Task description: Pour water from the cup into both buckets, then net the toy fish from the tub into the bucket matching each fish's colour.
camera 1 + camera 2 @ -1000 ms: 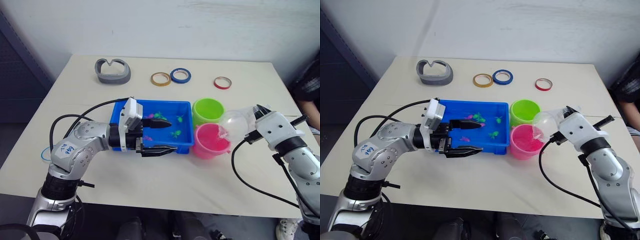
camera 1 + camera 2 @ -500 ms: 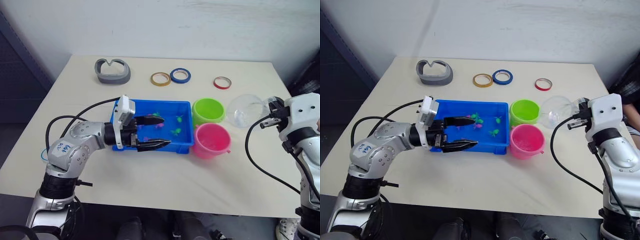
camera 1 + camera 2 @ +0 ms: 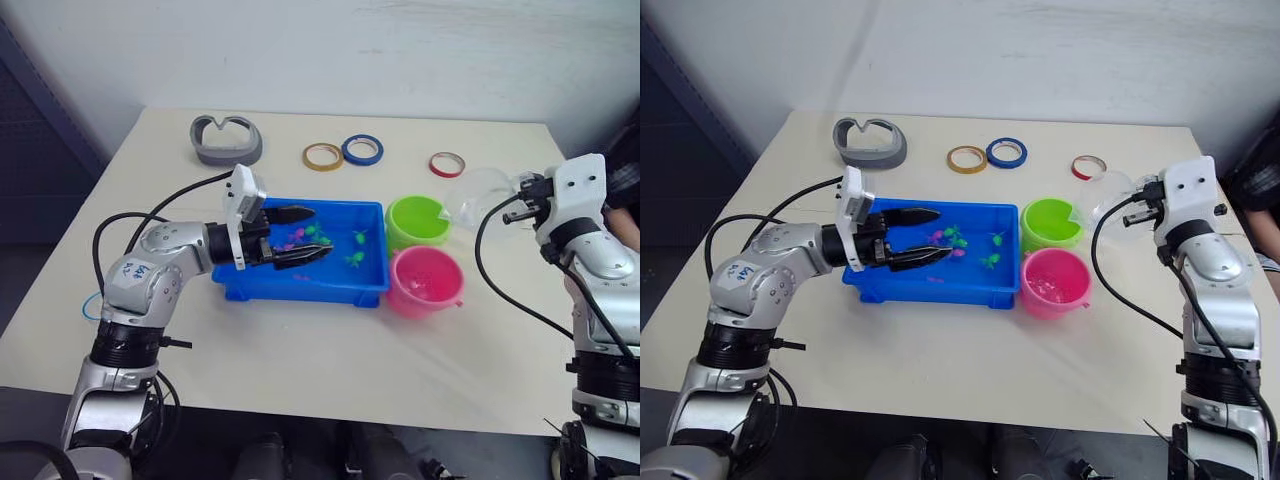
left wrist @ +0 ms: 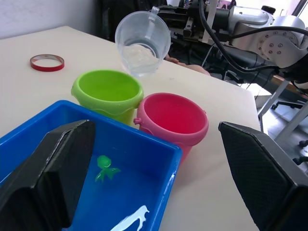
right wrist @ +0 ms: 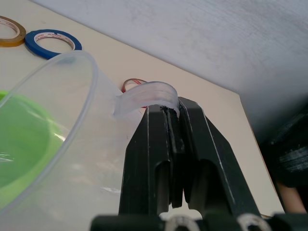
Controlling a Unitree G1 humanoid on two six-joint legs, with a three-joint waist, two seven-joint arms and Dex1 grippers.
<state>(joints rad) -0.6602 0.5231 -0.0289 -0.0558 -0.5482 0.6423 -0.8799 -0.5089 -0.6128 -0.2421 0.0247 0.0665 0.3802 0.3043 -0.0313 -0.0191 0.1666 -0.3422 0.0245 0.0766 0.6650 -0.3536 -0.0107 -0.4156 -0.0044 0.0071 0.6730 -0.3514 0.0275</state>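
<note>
Table (image 3: pixel 300 350): tub (image 3: pixel 300 285); buckets (image 3: pixel 424 282) (pink, green); tape rings (image 3: pixel 361 150)

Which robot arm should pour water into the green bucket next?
The right one, probably. Its pincer is shut on the handle of the clear cup, which is tipped toward the green bucket, with water in it. The left pincer is open over the blue tub, holding nothing.

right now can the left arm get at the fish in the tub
Probably yes. The left tool is held open well above the tub, with the fish lying loose beyond its tips and nothing between. The right tool holds the cup off by the green bucket, out of the way.
</note>
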